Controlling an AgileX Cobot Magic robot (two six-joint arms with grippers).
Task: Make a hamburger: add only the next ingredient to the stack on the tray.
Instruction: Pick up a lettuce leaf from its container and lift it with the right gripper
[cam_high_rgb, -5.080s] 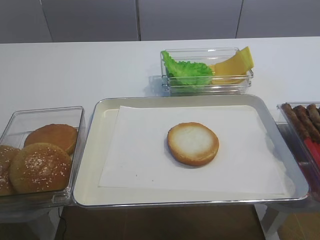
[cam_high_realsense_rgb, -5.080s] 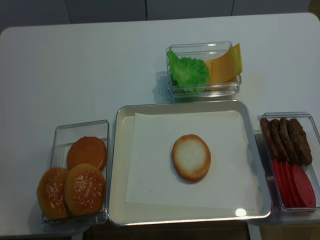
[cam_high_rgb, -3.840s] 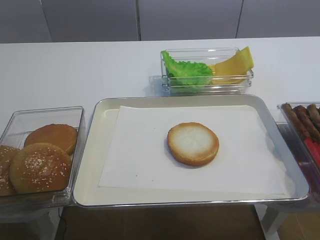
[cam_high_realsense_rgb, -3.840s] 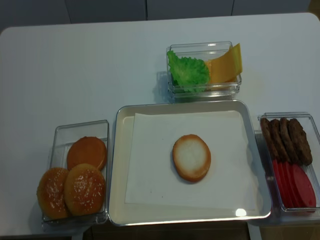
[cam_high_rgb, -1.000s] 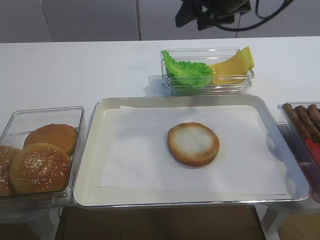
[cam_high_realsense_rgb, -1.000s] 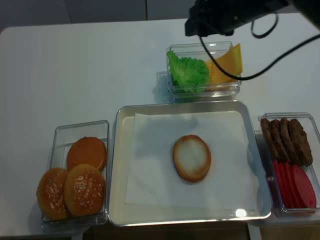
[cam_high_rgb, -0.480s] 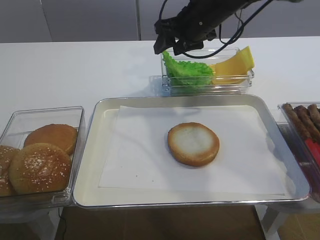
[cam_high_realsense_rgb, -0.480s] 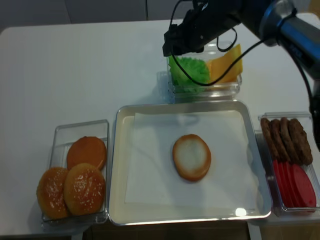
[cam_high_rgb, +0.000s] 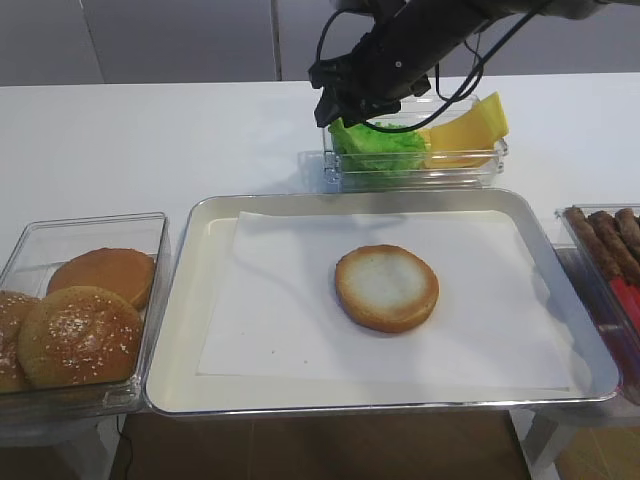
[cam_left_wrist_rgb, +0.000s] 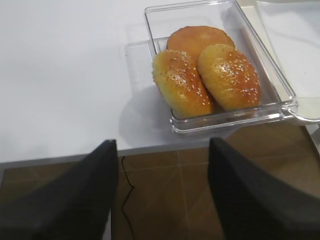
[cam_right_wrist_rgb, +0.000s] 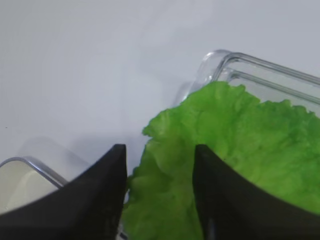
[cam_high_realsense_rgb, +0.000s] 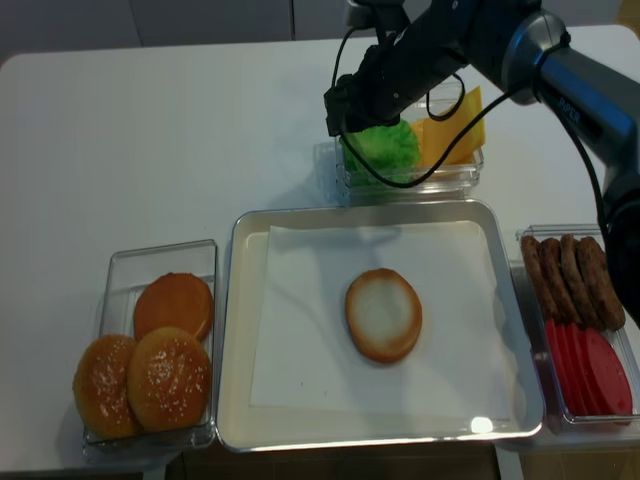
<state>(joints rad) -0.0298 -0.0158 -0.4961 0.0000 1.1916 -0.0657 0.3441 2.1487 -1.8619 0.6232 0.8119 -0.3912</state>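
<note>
As the burger build reaches its second layer, the right gripper (cam_right_wrist_rgb: 159, 192) dips into the left end of the clear box (cam_high_rgb: 480, 165) at the table's far edge, its two dark fingers (cam_right_wrist_rgb: 100, 195) straddling the ruffled rim of the lettuce leaf (cam_right_wrist_rgb: 235, 165); the jaws stand apart with the leaf's edge between them, and from this angle it is hard to say whether they have begun to bite. Cheese slices (cam_high_rgb: 470, 125) lean in the right end of that box, out of the gripper's way. On the tray (cam_high_rgb: 190, 300) at the table's near edge, the bun half (cam_high_rgb: 386, 288) lies cut face up in the middle of the white paper (cam_high_rgb: 270, 300), bare and ready for a topping. Off the tray's left edge sit the sesame buns (cam_left_wrist_rgb: 207, 80), with the left gripper (cam_left_wrist_rgb: 162, 195) hanging spread wide beyond the table's near edge. Half a second earlier the right gripper hovered just above the leaf; five seconds earlier no arm was in view, and nothing on the tray has moved.
</note>
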